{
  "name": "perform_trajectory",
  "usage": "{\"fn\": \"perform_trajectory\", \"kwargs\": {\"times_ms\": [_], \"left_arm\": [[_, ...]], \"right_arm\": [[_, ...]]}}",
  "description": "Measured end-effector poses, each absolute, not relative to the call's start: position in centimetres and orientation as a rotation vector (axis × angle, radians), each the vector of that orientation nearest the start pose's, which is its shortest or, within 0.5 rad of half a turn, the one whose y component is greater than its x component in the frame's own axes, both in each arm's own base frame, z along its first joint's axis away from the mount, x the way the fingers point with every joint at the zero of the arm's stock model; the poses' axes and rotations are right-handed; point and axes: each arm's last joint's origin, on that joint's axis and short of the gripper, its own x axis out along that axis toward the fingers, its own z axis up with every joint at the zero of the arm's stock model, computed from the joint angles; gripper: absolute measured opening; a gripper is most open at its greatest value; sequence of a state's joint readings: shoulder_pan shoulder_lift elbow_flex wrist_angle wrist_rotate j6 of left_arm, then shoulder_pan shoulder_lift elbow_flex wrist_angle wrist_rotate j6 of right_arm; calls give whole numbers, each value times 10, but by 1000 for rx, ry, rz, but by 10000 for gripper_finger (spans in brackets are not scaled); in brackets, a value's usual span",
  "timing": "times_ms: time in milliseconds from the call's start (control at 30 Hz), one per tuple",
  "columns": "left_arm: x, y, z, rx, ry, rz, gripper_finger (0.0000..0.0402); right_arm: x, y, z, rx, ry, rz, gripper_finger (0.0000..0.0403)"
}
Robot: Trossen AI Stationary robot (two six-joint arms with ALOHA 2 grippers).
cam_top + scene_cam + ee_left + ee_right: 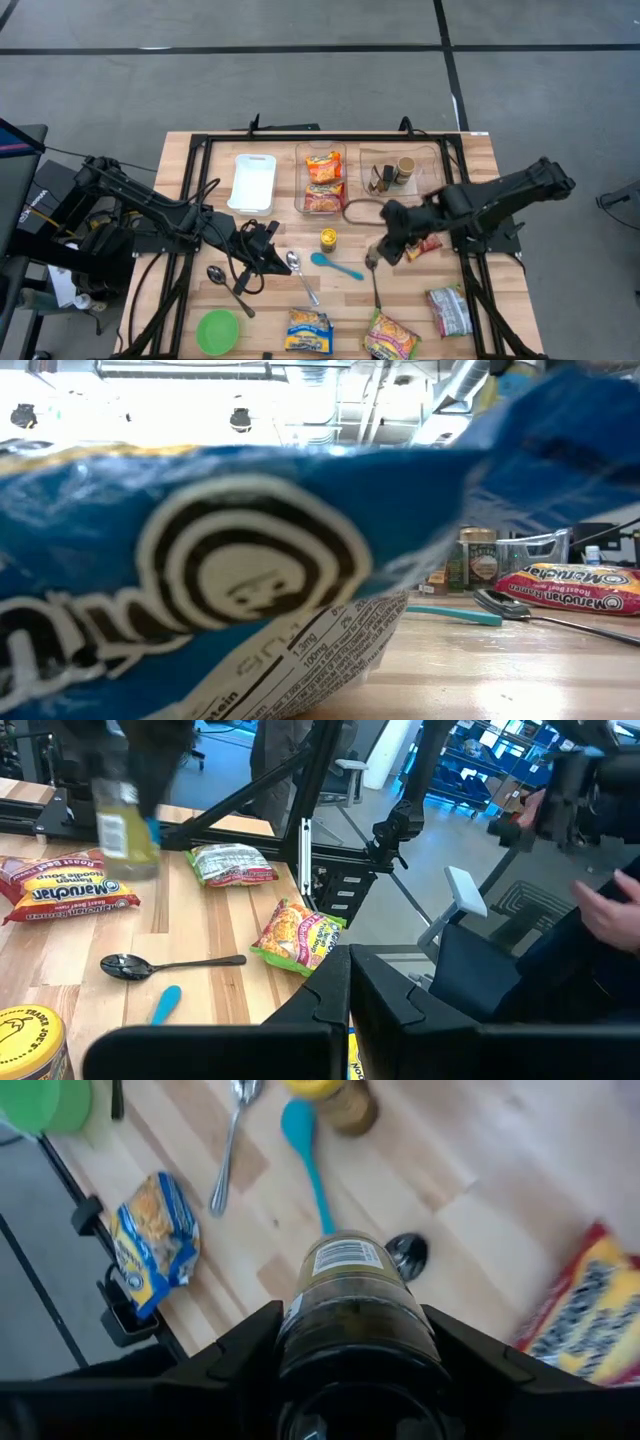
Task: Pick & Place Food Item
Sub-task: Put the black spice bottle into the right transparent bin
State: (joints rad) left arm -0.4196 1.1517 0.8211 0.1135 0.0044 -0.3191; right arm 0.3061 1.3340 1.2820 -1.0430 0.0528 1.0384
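The big wooden table (482, 162) fills the middle of the high view. Two dark arms reach over it.

The right gripper (385, 238) hangs in the middle right of the high view, above a dark metal spoon (374, 278). Its wrist view shows its jaws pinching a small glass jar with a white label (350, 1295), held off the table top. The left gripper (268, 250) sits low in the middle left of the high view. In its wrist view its jaws look pressed together with nothing between them.

At the top of the table stand three trays in a row: a white plastic tray (252, 182), a clear tray with orange noodle packs (322, 181), and a clear tray with small jars (398, 172).

A round green bowl (217, 331) sits at the lower left. Next to it, at the bottom edge, lies a blue noodle pack (308, 331), then a green and yellow noodle pack (391, 338). A grey-green pack (449, 309) lies at the lower right. A red noodle pack (425, 247) peeks out beside the right arm.

In the middle stands a little yellow-lidded jar (328, 239), with a teal plastic spoon (336, 265) and a shiny silver spoon (298, 272) just below it.

A person's hand (612, 912) shows at the right edge of the left wrist view.
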Motion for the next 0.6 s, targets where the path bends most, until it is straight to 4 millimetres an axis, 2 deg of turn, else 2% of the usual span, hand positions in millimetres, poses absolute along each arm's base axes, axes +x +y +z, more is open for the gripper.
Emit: {"fn": "perform_trajectory", "kwargs": {"times_ms": [133, 367, 600], "left_arm": [[236, -105, 301, -268, 279, -384, 0], [236, -105, 301, -268, 279, -384, 0], [236, -105, 301, -268, 279, -384, 0]], "right_arm": [[226, 52, 340, 727, 1059, -395, 200], [193, 13, 368, 716, 1065, -631, 202], [170, -18, 376, 762, 1062, -833, 205]]}}
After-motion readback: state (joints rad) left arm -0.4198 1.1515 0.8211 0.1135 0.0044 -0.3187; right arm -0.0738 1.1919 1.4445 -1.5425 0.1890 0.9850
